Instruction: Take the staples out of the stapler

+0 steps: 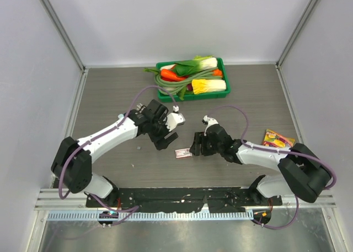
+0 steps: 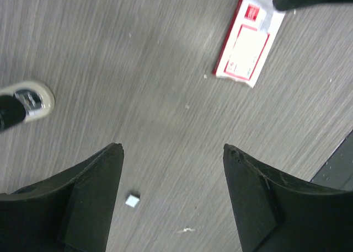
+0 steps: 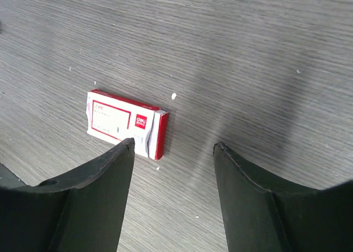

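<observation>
A pale rounded end with a metal part (image 2: 30,99) shows at the left edge of the left wrist view; it looks like the stapler, mostly cut off. In the top view my left arm hides it. A tiny pale grey square piece (image 2: 132,200), probably staples, lies on the table by my left gripper's left finger; it also shows in the top view (image 1: 138,146). A thin sliver (image 2: 185,229) lies nearby. My left gripper (image 2: 172,148) (image 1: 164,137) is open and empty above the table. My right gripper (image 3: 174,144) (image 1: 197,144) is open and empty.
A small white-and-red flat packet (image 3: 124,121) (image 1: 182,153) (image 2: 245,51) lies by my right gripper's left finger, which covers its near edge. A green tray (image 1: 226,89) of toy vegetables stands at the back. A colourful packet (image 1: 277,138) lies at the right.
</observation>
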Robot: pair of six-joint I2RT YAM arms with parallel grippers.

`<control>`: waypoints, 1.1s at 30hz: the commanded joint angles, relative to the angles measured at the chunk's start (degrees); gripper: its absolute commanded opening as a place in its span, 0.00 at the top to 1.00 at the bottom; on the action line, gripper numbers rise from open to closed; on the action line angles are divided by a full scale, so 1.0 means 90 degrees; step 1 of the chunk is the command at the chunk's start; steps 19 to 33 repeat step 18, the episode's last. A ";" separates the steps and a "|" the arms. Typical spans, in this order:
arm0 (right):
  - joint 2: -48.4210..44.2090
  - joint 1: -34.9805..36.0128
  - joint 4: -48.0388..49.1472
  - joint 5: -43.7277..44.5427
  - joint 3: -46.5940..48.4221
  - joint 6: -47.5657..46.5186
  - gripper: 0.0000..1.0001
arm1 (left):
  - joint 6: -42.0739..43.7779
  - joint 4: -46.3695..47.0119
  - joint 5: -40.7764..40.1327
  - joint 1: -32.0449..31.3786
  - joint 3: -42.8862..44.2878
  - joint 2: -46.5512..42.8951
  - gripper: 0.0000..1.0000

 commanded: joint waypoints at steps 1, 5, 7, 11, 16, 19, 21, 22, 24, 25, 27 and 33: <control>-0.0177 0.0007 -0.0049 -0.0104 -0.0263 0.0423 0.36 | -0.0215 -0.0004 0.0190 -0.0183 0.0648 0.0572 0.24; -0.0841 -0.0003 -0.0498 0.0170 -0.0020 0.0209 0.30 | -0.0322 -0.0015 0.0218 -0.0154 0.0845 0.0603 0.25; -0.1028 -0.0012 -0.0934 0.0520 0.0273 0.0062 0.29 | -0.0400 0.0044 0.0209 -0.0115 0.0728 0.0359 0.24; -0.0930 -0.0022 -0.1533 0.0990 0.1015 -0.0221 0.26 | -0.0498 -0.0160 0.0179 0.0080 0.0639 0.0065 0.21; -0.0921 -0.0022 -0.1553 0.0981 0.1240 -0.0416 0.26 | -0.0576 -0.0414 0.0568 0.0810 0.0474 -0.0393 0.20; -0.0930 -0.0022 -0.1660 0.1088 0.1445 -0.0465 0.25 | -0.0644 -0.0424 0.0803 0.1172 0.0395 -0.0559 0.20; -0.0930 -0.0022 -0.1660 0.1088 0.1445 -0.0465 0.25 | -0.0644 -0.0424 0.0803 0.1172 0.0395 -0.0559 0.20; -0.0930 -0.0022 -0.1660 0.1088 0.1445 -0.0465 0.25 | -0.0644 -0.0424 0.0803 0.1172 0.0395 -0.0559 0.20; -0.0930 -0.0022 -0.1660 0.1088 0.1445 -0.0465 0.25 | -0.0644 -0.0424 0.0803 0.1172 0.0395 -0.0559 0.20; -0.0930 -0.0022 -0.1660 0.1088 0.1445 -0.0465 0.25 | -0.0644 -0.0424 0.0803 0.1172 0.0395 -0.0559 0.20; -0.0930 -0.0022 -0.1660 0.1088 0.1445 -0.0465 0.25 | -0.0644 -0.0424 0.0803 0.1172 0.0395 -0.0559 0.20; -0.0930 -0.0022 -0.1660 0.1088 0.1445 -0.0465 0.25 | -0.0644 -0.0424 0.0803 0.1172 0.0395 -0.0559 0.20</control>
